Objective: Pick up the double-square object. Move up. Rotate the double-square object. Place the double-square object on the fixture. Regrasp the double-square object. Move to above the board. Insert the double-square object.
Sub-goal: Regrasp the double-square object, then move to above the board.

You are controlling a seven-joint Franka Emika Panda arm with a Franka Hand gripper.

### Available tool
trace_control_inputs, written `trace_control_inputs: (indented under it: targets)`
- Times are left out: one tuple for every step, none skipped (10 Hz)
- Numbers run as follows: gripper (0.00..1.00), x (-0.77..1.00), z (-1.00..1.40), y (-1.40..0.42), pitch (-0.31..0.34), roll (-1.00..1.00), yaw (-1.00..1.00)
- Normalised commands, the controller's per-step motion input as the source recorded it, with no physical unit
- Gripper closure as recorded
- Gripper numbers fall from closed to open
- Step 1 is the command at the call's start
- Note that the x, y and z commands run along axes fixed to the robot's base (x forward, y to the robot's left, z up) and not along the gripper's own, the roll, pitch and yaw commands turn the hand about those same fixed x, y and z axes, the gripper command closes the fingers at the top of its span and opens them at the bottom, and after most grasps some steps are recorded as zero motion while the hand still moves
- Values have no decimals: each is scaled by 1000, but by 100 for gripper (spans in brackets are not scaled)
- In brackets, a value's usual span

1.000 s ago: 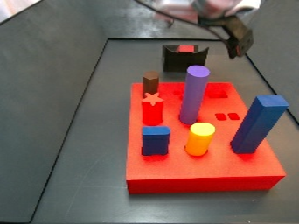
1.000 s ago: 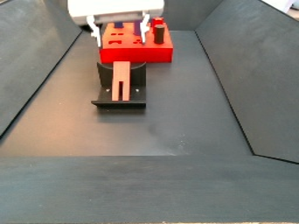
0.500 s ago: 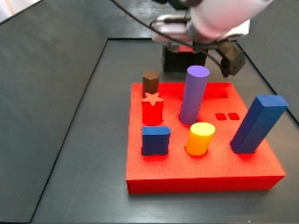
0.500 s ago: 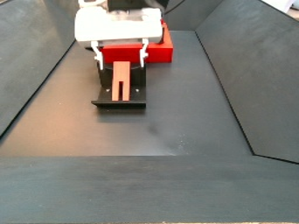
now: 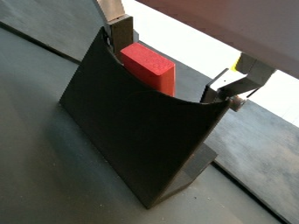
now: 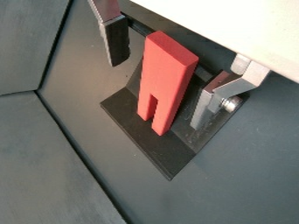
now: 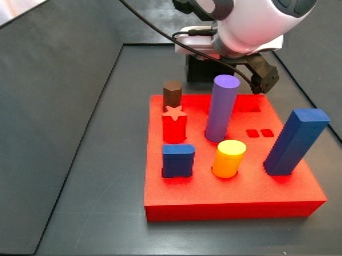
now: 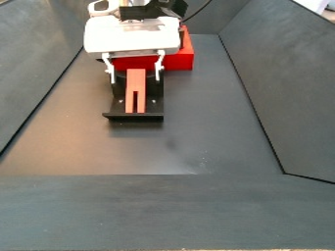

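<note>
Claw: in both wrist views we saw the claw (image 6: 176, 83) open wide, its flat silver fingers (image 5: 118, 31) standing on either side of the bar and apart from it; in a side view it (image 8: 132, 65) hung over the far end of the fixture.

Task piece: the slim red stepped-square bar (image 6: 163, 80) lay in the dark grey-black L-shaped fixture (image 5: 135, 118), leaning against its upright back, with its near end towards the base plate (image 6: 140, 140). In a side view the bar (image 8: 136, 90) ran lengthwise down the fixture (image 8: 135, 110).

Board: the thick red square slab (image 7: 234, 190) sat just near of the fixture in a side view, carrying a purple cylinder (image 7: 221, 107), a blue block (image 7: 295, 141), a yellow peg (image 7: 230, 158) and a short red star peg (image 7: 174, 124).

Step in hand: we judged this to be the regrasp, with the bar already set down and not yet retaken.

Doing it well: we would have centred the bar between the pads, kept the fingers clear of the fixture's upright wall, then closed squarely on the flat sides.

Risk: we judged that an off-centre close could tilt the bar in its notch.
</note>
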Motion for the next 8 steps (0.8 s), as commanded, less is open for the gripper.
trace_control_inputs:
  targets:
    - [0,15,-176,-2,52,45,12]
    - [0,15,-175,-2,52,46,18]
    - [100,0,0,0,0,0,0]
    - [100,47,1000,-183,-139,22,-185]
    - [100,45,1000,-183,-134,22,-188]
    - [100,30,1000,-165,-78,26,-202]
    - [100,28,1000,-157,-51,21,-203]
    - [100,24,1000,-152,15,17,-186]
